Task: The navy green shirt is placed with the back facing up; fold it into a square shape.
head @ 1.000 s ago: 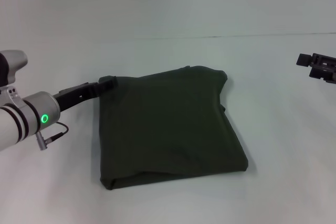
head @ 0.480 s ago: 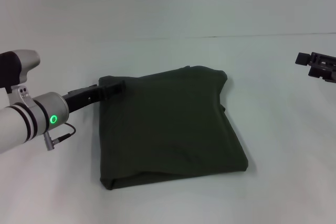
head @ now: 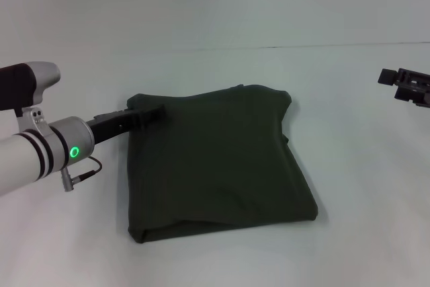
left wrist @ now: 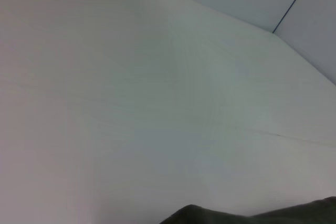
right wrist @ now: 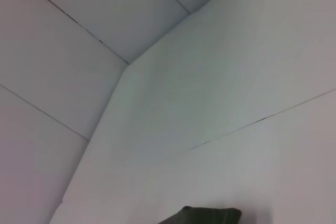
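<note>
From the head camera I see the shirt (head: 215,159) lying on the white table (head: 222,25) in front of me, already folded into a rough square with its plain side up, the layered edges showing along the near side. My left gripper (head: 149,113) reaches in from the left and rests at the shirt's far left corner, touching the cloth; I judge it is there to press or tidy that corner, but I cannot tell whether its fingers are open, closed or pinching fabric, because they are dark against the dark cloth. My right gripper (head: 410,85) hangs well apart at the right edge of the view, clear of the shirt and seemingly parked so it stays out of the way; its fingers cannot be made out either. The left wrist camera shows mostly bare table, with only a dark sliver of the shirt (left wrist: 252,216) at one edge and no fingers. The right wrist camera shows the table and wall panels, with a small corner of the shirt (right wrist: 202,215) far off.
</note>
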You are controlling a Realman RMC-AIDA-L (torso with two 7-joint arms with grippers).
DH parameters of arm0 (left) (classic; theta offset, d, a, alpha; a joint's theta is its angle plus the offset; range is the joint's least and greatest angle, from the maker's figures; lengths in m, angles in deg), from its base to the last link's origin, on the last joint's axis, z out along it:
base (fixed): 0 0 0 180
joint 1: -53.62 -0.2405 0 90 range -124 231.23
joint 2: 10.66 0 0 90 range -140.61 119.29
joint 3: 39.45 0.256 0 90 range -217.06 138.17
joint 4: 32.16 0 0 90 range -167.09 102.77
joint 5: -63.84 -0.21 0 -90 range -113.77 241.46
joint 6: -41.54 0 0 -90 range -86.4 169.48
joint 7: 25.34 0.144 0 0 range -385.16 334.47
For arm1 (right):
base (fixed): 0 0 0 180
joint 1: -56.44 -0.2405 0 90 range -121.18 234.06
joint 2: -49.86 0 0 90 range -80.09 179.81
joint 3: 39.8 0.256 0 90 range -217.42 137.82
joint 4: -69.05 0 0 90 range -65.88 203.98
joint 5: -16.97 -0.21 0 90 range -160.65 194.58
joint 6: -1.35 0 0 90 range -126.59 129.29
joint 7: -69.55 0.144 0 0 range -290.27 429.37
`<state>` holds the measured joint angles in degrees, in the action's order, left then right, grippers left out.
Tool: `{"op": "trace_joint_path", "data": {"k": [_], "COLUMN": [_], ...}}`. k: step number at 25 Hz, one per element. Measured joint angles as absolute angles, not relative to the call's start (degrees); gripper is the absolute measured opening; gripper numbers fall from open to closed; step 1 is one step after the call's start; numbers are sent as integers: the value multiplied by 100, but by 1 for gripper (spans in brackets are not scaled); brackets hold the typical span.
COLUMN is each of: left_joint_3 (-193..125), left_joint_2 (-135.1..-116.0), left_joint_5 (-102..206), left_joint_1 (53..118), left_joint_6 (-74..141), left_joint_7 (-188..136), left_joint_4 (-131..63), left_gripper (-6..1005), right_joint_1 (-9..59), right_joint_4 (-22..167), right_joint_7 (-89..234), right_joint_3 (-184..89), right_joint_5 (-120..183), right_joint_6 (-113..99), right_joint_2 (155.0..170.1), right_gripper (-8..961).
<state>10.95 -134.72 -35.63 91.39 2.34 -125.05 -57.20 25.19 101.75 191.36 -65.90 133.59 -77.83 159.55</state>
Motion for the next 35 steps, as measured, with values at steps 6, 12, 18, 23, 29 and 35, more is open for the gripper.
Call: {"op": "trace_joint_path", "data": {"k": [6, 12, 18, 23, 29, 35], "left_joint_3": [1100, 1101, 1100, 1100, 1100, 1101], "left_joint_2": [-13467, -13460, -13457, -13458, -13452, -13443], "left_joint_5": [-3596, -3626, -3627, -3626, -3611, -3619], "left_joint_1": [9142, 9170, 9178, 9198, 9250, 9380], "left_joint_6": [225, 205, 158, 58, -170, -338], "left_joint_7": [-12524, -12550, -12566, -12638, -12721, -12853], "left_joint_4": [-5723, -5721, -5720, -5720, -5727, -5765], "left_gripper": [775, 523, 297, 101, 38, 54], "right_joint_1": [2523, 2524, 2533, 2533, 2544, 2542], "right_joint_4": [10175, 10175, 10175, 10175, 10175, 10185], "right_joint_7": [19136, 19136, 19129, 19120, 19072, 19052], "right_joint_3": [-6590, -6590, -6590, -6590, -6590, -6590], "right_joint_5": [13359, 13359, 13359, 13359, 13359, 13359], "right_joint_6": [-7784, -7784, -7784, -7784, -7784, -7782], "right_joint_2": [15954, 15955, 15954, 15955, 15955, 15955], "right_gripper": [916, 917, 917, 917, 916, 916]}}
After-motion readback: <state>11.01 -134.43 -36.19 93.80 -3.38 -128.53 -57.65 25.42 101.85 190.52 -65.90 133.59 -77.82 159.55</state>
